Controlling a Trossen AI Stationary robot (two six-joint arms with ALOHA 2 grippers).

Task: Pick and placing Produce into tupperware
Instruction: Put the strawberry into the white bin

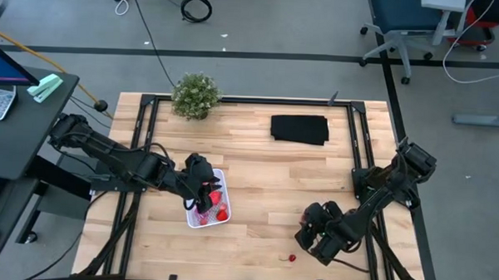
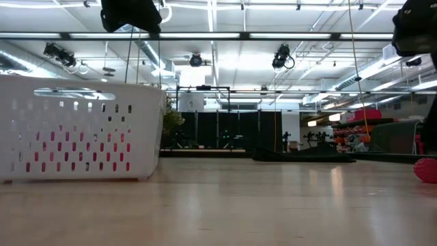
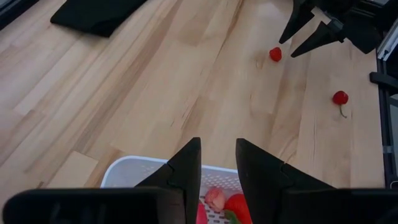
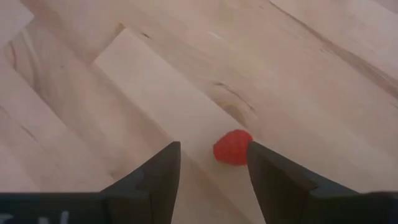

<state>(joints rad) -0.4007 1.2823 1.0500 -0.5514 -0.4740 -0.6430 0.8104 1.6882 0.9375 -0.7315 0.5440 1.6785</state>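
Over the white tupperware (image 1: 208, 207), which sits toward seven o'clock of the wooden table (image 1: 257, 173), the left gripper (image 1: 204, 187) hovers with its fingers (image 3: 186, 168) a narrow gap apart and nothing between them. Inside the container lie several red pieces of produce (image 1: 220, 207); the left wrist view shows a pale pink piece (image 3: 215, 198) beside a larger red one (image 3: 239, 206) on the mesh base. At about five o'clock of the table the right gripper (image 1: 306, 235) is low over the wood, its fingers (image 4: 158, 177) about half open, with a small red strawberry-like piece (image 4: 232, 147) on the table between the fingertips, close to one finger; whether they touch cannot be told. A second loose piece, a small red cherry with a stem (image 1: 292, 258), lies on the table near the front edge at six o'clock, just beside the right gripper. A folded black cloth (image 1: 300, 128) rests at one o'clock and a bushy green plant (image 1: 194, 95) stands at eleven o'clock, both well apart from the grippers.
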